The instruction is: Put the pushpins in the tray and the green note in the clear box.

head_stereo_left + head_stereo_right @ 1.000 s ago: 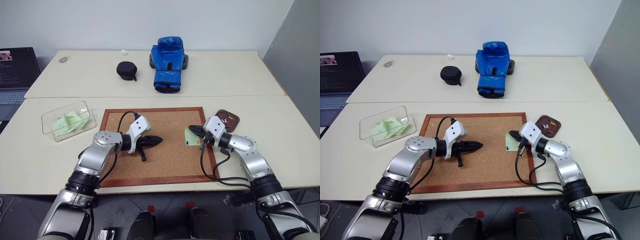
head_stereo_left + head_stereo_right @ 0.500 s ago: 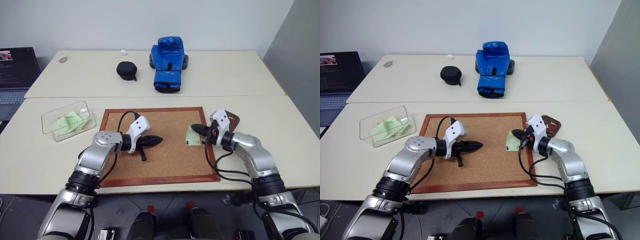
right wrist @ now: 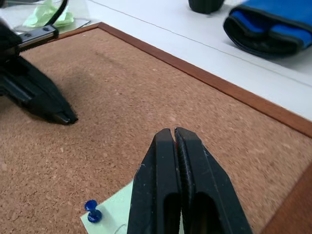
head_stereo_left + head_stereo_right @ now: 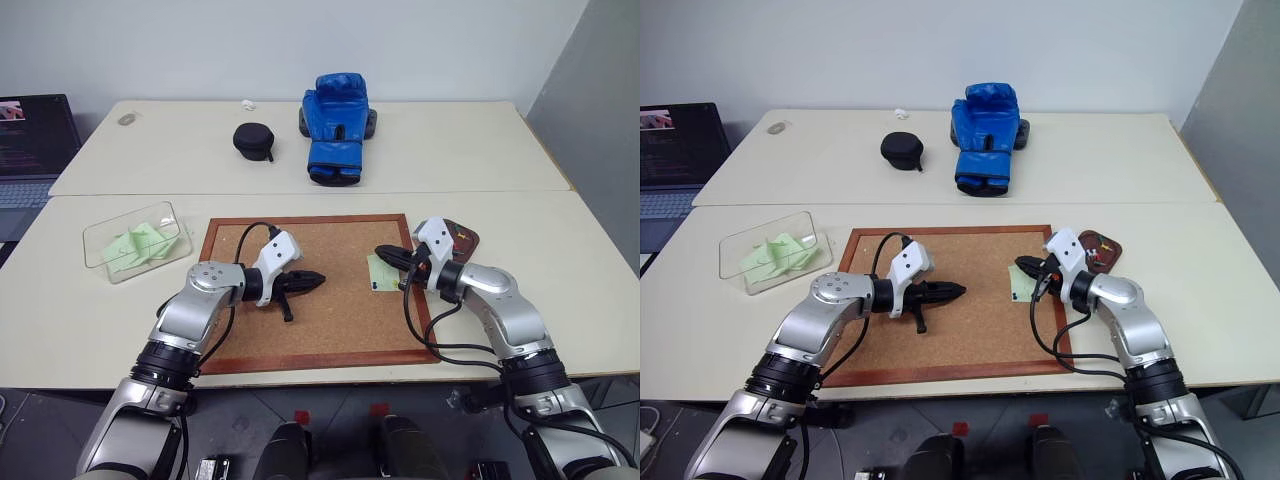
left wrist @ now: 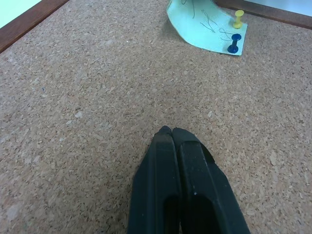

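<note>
Pushpins (image 5: 235, 43) pinned the green note (image 5: 204, 27) near the corkboard's (image 4: 330, 320) right edge, so the right gripper (image 4: 385, 253), fingers together above it, needed to open.

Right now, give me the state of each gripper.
Left gripper: jaws closed, holding nothing, over the cork board.
Right gripper: jaws closed, holding nothing, above the green note.

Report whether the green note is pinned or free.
Pinned: a blue pushpin and a yellow pushpin stand in the green note on the corkboard.
</note>
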Controlling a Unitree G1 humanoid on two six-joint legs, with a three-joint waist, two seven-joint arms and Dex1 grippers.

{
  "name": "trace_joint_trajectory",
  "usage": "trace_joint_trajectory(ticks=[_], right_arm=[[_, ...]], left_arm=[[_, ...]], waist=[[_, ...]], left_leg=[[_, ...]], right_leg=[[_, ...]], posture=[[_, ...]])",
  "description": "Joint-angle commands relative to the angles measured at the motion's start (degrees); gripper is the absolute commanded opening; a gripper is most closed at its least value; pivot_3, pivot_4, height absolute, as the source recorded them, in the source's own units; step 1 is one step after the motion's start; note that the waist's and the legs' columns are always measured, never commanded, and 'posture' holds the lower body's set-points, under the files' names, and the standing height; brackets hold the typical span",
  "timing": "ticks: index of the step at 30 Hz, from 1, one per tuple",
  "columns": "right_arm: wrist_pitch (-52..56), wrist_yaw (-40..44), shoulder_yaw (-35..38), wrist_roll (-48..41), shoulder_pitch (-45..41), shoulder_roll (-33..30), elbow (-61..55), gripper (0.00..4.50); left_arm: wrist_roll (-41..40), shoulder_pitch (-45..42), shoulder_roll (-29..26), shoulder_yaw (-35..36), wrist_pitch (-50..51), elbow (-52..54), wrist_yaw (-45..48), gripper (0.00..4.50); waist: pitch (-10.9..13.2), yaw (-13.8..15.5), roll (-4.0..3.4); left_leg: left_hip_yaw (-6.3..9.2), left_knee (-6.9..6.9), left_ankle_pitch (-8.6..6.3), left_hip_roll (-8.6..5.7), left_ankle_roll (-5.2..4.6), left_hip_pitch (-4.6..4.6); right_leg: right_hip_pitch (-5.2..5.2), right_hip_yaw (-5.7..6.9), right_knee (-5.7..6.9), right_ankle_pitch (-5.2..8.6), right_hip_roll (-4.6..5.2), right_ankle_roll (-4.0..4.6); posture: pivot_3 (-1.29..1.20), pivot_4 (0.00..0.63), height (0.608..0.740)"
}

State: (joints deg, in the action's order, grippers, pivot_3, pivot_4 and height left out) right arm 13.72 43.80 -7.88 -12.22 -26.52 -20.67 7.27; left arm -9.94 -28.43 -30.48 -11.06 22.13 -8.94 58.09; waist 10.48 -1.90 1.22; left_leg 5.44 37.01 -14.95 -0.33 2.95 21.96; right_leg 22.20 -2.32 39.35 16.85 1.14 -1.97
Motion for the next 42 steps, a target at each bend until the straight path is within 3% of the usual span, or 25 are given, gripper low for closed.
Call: trace_joint_trajectory(ticks=[1, 21, 33, 42], right_arm=[[-6.48, 1.46, 0.0, 1.33, 0.39, -0.32, 0.09, 0.01], [-37.15, -1.77, -5.68, 18.52, 0.05, -4.38, 10.6, 0.01], [-38.92, -6.77, -3.62, 21.25, -3.94, -5.06, 16.17, 0.01], [-40.83, -5.32, -5.82, 21.84, -3.37, -5.26, 15.98, 0.01]], left_arm=[[0.67, -0.91, -0.01, -0.16, -0.02, 0.23, -0.43, 0.0], [0.63, -0.88, -0.29, 0.02, 0.44, 0.73, -0.25, 0.0], [0.47, -0.59, 0.25, -0.03, 0.6, 1.08, -0.68, 0.0], [0.37, -0.49, 0.26, 0.16, 0.56, 1.06, -1.01, 0.0]], waist=[[0.0, 0.01, 0.0], [0.0, 0.0, 0.0], [0.0, 0.0, 0.0], [0.0, 0.01, 0.0]], left_leg=[[0.0, 0.0, 0.0, 0.0, 0.0, 0.0], [-0.2, 0.0, 0.0, 0.0, 0.0, -0.02], [-0.22, 0.0, 0.0, 0.01, 0.0, -0.04], [-0.23, -0.01, 0.0, 0.01, 0.01, -0.03]], right_leg=[[0.0, 0.0, 0.0, 0.0, 0.0, 0.0], [0.0, -0.02, 0.0, 0.0, -0.01, 0.0], [0.0, -0.04, 0.01, 0.0, -0.01, 0.0], [0.0, -0.05, 0.01, 0.0, -0.01, 0.0]], posture=[[0.0, 0.15, 0.74], [0.0, 0.15, 0.74], [0.0, 0.15, 0.74], [0.0, 0.15, 0.74]])
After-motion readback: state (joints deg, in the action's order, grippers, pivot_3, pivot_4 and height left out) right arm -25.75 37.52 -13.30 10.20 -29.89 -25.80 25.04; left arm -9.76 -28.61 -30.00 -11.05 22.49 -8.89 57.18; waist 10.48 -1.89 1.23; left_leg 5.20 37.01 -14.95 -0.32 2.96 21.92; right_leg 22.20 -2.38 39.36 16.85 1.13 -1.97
